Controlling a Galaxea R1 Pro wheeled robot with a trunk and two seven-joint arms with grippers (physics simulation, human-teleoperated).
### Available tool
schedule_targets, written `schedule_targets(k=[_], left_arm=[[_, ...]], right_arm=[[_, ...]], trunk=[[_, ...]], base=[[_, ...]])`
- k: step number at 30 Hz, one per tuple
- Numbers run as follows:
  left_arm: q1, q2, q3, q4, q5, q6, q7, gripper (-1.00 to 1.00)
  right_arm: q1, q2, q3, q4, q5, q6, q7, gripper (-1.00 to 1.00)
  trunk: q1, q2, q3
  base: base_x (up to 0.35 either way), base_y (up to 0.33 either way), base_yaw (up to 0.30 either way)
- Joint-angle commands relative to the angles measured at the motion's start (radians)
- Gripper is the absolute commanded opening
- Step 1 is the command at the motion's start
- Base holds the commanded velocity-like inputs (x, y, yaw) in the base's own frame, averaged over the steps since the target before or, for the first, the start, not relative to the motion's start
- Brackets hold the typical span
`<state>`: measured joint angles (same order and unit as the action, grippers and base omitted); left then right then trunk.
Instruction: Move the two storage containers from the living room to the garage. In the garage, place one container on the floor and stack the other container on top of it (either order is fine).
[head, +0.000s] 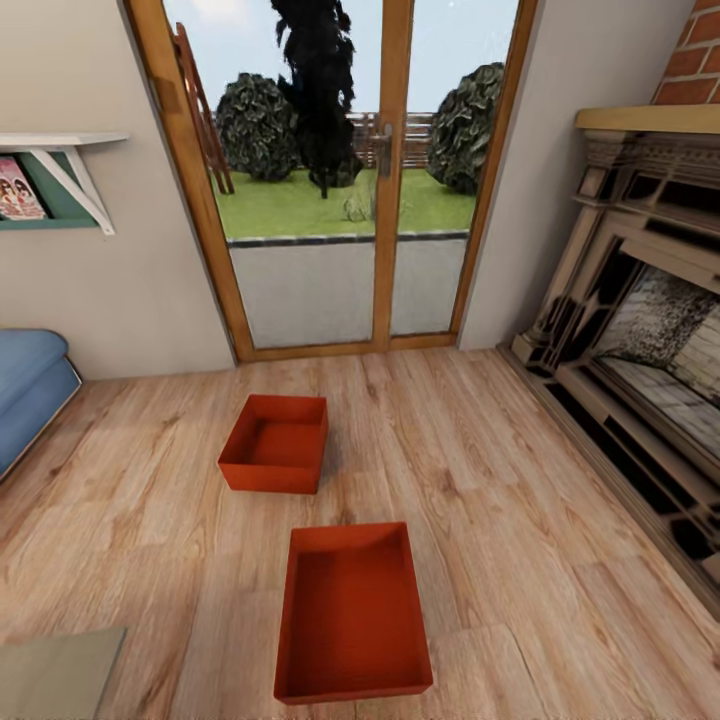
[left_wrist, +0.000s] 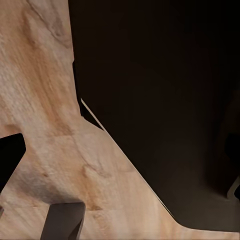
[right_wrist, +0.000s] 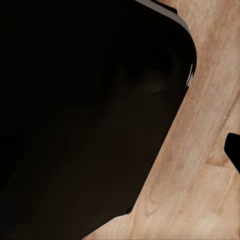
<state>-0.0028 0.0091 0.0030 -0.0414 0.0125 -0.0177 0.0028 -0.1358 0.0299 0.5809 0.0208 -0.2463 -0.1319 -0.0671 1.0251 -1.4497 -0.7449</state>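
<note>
so we've got both storage containers sitting on the light wood-plank floor (head: 500, 470) of the living room. the near container (head: 352, 612) is almost dead centre in the head view, close to the bottom edge, long side running away from us, open top up and nothing inside. the far container (head: 276, 443) sits a bit further off and slightly to the left, turned a touch, also upright and empty. the two are apart, with a strip of bare planks between them.

beyond the far one are the wood-framed glass doors (head: 385, 180), shut, with lawn, bushes and a fence showing outside. to the right there's a dark ornate fireplace (head: 640, 330) with brick above it. on the left a corner of the blue sofa (head: 30, 385) pokes in, and above it a small wall shelf (head: 60, 175) with something pinkish on it. bottom left corner has a pale flat slab (head: 55, 670), could be the low glass-topped worktop but we can't really tell.

the wrist views are mostly dark: a big black body of the robot over the planks. in the left wrist view a couple of dark finger bits (left_wrist: 62, 220) show at the edge, in the right wrist view just a dark tip (right_wrist: 233, 150). honestly we can't tell whether either claw is apart or together.
</note>
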Motion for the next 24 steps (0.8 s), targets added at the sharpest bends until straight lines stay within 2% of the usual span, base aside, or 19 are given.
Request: schedule_targets(k=[1,24], left_arm=[[0.000,0.000,0.000,0.000,0.001,-0.002,0.000,1.00],[0.000,0.000,0.000,0.001,0.001,-0.002,0.000,1.00]], right_arm=[[-0.001,0.001,0.009,0.002,-0.009,-0.005,-0.002,1.00],[-0.001,0.001,0.010,0.002,-0.008,-0.005,-0.002,1.00]], trunk=[[0.000,0.000,-0.002],[0.000,0.000,-0.039]], base=[[0.000,0.000,0.000],[0.000,0.000,0.000]])
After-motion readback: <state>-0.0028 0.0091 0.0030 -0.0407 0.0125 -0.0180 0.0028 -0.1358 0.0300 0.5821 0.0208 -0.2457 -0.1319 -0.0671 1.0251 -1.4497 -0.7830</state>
